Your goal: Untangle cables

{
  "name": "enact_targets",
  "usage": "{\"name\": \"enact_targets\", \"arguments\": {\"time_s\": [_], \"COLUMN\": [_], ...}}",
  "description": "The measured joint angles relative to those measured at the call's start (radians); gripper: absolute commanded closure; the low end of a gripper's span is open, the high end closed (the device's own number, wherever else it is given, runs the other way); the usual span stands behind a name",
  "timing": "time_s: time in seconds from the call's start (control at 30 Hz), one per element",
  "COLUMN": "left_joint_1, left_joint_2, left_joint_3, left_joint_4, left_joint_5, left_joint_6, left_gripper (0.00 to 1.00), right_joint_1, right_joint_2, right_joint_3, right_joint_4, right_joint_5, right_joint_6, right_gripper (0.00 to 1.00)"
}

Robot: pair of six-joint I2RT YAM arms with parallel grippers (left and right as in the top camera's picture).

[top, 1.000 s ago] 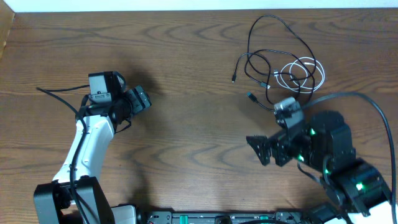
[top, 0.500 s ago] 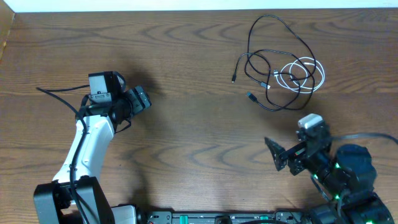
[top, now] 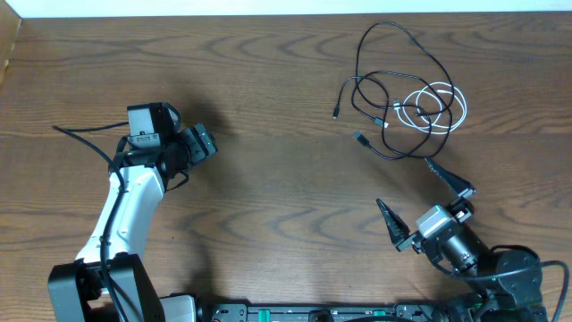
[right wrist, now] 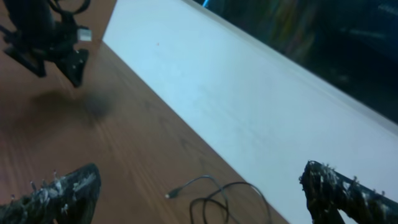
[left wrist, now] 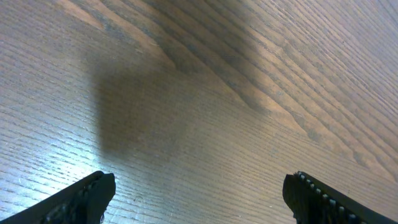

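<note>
Pulled back from the tangle, the right claw (top: 405, 184) now sits near the front edge of the table (top: 268, 72), jaws wide apart and empty. The left claw (top: 206, 143) has not stirred, and the cords lie as they did. From above, the black cable (top: 358, 58) loops across the white cable (top: 464, 107) at the far right, well apart from the left claw.

Left wrist view: the left claw (left wrist: 199, 208) stands apart over bare wood.

Right wrist view: the right claw (right wrist: 199, 196) stands apart, with the black cable (right wrist: 214, 186) ahead.

Both cords look light, limp and likely to slide. I would pinch the black one's free outer loop or a plug end, away from the crossings.
</note>
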Motion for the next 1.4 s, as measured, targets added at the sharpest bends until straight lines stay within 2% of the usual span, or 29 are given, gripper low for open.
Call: {"name": "enact_targets", "arguments": {"time_s": [0.4,0.6,0.83,1.4], "left_joint_1": [0.000,0.000,0.000,0.000], "left_joint_2": [0.000,0.000,0.000,0.000], "left_joint_3": [0.000,0.000,0.000,0.000], "left_joint_4": [0.000,0.000,0.000,0.000], "left_joint_5": [0.000,0.000,0.000,0.000], "left_joint_6": [0.000,0.000,0.000,0.000], "left_gripper": [0.08,0.08,0.09,0.08], "right_joint_1": [-0.074,-0.099,-0.103,-0.141], "right_joint_2": [-0.186,-0.208,-0.209,-0.208], "right_joint_3": [-0.179,-0.261,-0.277,-0.278], "right_joint_4": [0.052,0.095,-0.045,-0.050], "right_joint_5": [-0.011,-0.013,0.024,0.054], "right_joint_6": [-0.037,-0.036,-0.024,0.035], "right_gripper": [0.01,0.01,0.01,0.01]}}
